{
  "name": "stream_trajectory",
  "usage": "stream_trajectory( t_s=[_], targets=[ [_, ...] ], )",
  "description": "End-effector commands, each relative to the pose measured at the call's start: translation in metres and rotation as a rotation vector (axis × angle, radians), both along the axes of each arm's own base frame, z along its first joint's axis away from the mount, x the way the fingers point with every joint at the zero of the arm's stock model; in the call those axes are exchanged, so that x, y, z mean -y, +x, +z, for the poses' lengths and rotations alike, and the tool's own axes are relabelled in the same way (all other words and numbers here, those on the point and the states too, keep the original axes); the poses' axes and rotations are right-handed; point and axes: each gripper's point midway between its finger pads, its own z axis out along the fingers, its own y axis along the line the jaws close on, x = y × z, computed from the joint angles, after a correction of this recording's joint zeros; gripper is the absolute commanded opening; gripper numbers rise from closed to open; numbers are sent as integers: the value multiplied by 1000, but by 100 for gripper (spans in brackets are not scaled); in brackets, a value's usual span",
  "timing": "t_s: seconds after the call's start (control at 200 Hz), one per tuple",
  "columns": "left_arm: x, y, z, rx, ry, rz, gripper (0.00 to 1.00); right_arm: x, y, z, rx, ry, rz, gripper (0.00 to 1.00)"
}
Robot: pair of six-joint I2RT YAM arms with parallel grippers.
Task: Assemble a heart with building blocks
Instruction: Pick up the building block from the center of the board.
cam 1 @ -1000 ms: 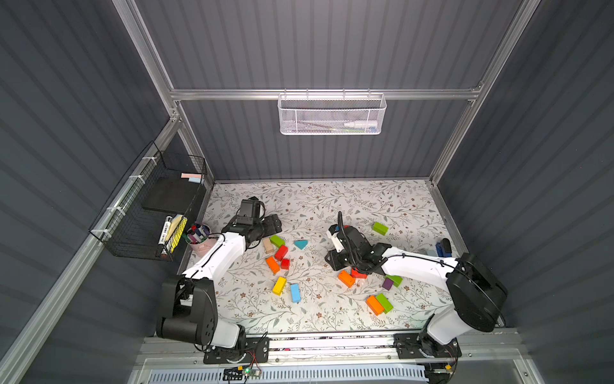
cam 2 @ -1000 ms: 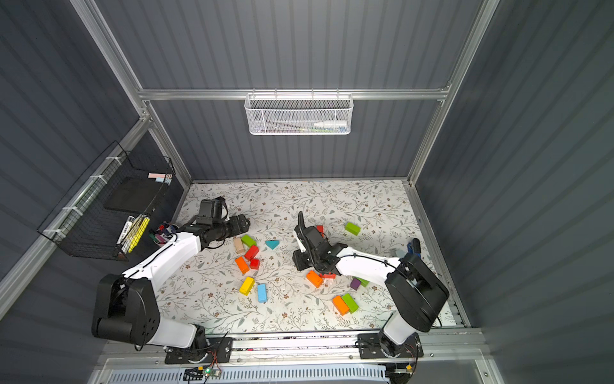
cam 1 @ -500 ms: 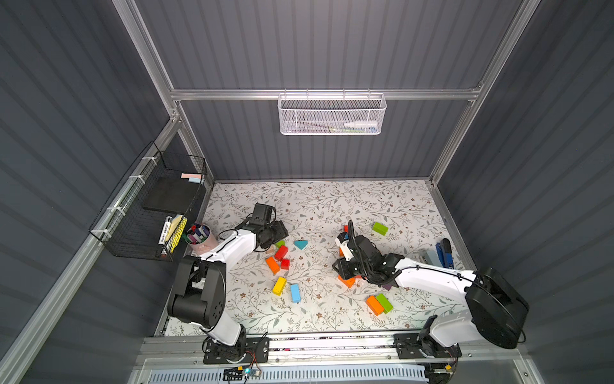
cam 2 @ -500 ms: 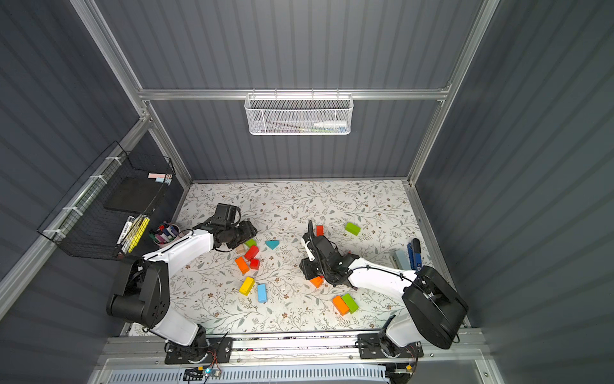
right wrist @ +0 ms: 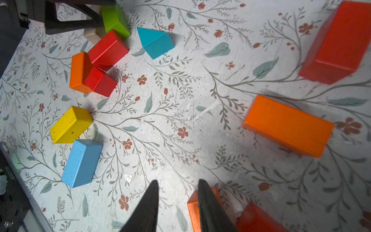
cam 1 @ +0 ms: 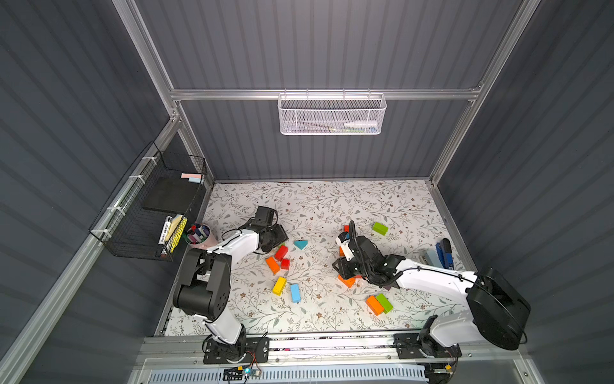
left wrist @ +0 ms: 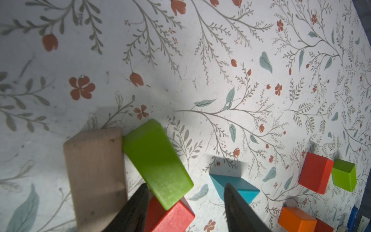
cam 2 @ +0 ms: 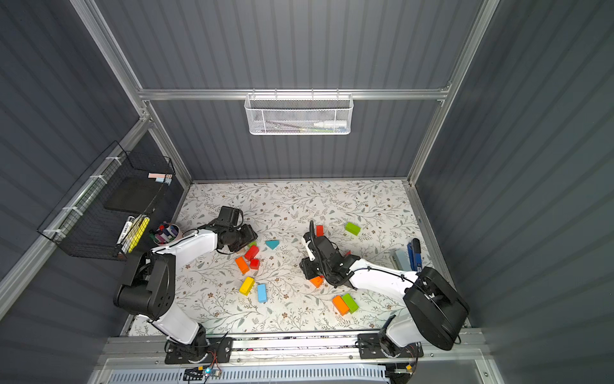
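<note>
Building blocks point(cam 1: 285, 263) lie scattered flat on a floral mat point(cam 1: 332, 202) and form no heart outline. By my reading the assembly has barely begun, and nearly every piece has yet to be placed.

In both top views one loose cluster sits toward the left arm: two red bricks point(cam 1: 281, 252), an orange brick point(cam 1: 272, 265), a yellow brick point(cam 1: 279, 286) and a light blue brick point(cam 1: 295, 293), with a teal wedge point(cam 1: 300, 244) near them. Another group lies toward the right arm. It includes an orange-and-green pair point(cam 1: 375, 305) touching side by side, and a lone green brick point(cam 1: 379, 228) sits farther back.

The left wrist view shows a green brick point(left wrist: 156, 160) lying flat against a red brick, just beside a tan brick point(left wrist: 94, 172). The left gripper point(left wrist: 184, 190) hangs over them with its jaws spread, pinching nothing. The right gripper point(right wrist: 177, 180) hovers low over orange and red blocks. Its jaws are narrowly parted and empty, and a small orange block point(right wrist: 191, 211) lies just beside one finger.
</note>
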Motion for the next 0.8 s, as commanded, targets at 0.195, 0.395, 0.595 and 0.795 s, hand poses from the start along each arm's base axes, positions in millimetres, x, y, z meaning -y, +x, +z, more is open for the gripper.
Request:
stream_trajectory(
  t_s=[0.195,0.395,0.595,0.795],
  targets=[
    [-2,9,-15,-13,37,19,58,4,-4,-4,-10,10,-8,36],
    [-6,17,-16,-10,67,29,56,5,-4,-3,-6,9,-11,36],
    [-6,20,-21,-18,75,30,50,3,-5,-2,-7,19,0,36],
    [-6,25,-16,-3,74,32,35,-24,-5,9,-38,129,45,36]
  ],
)
